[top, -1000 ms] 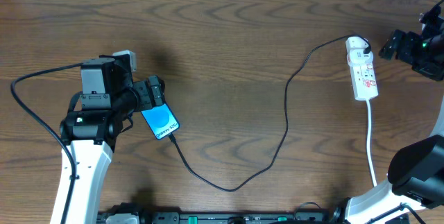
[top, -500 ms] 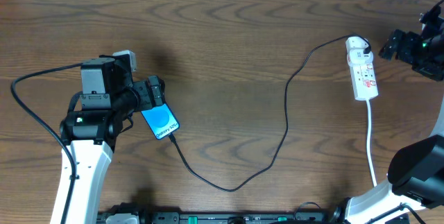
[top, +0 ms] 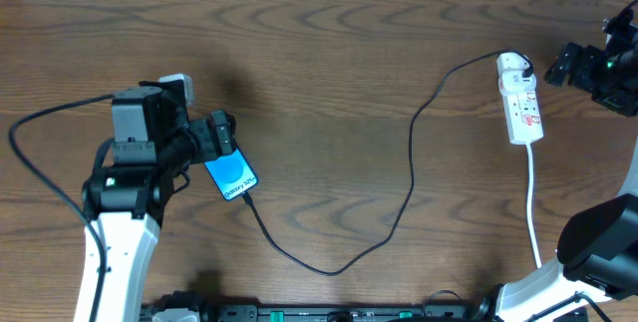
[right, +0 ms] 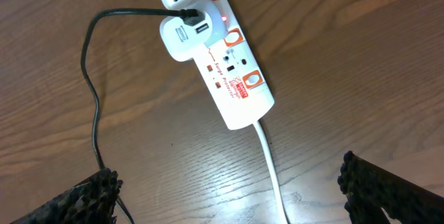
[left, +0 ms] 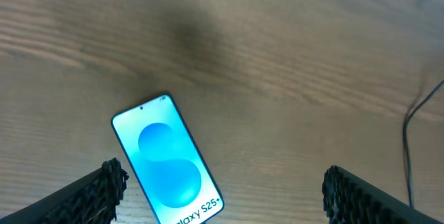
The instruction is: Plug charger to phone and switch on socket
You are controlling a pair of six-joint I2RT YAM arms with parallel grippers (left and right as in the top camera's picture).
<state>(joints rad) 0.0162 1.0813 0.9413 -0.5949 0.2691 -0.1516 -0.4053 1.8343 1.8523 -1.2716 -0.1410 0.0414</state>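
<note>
Slim blue-screened phone [left: 168, 161] lies flat under left gripper [left: 222, 186], fingers wide, empty. Thin black charger cable [top: 412, 153] looks seated in its bottom edge, can't confirm. Right gripper [right: 229, 182] spread wide near white power strip [right: 222, 64]. Narrow the fingers and press the red switch [right: 234, 38] squarely.

Even bright overhead light, soft shadow smudge on the bench [left: 201, 40], glowing phone [left: 168, 160] screen, blurred jaws at frame edges
</note>
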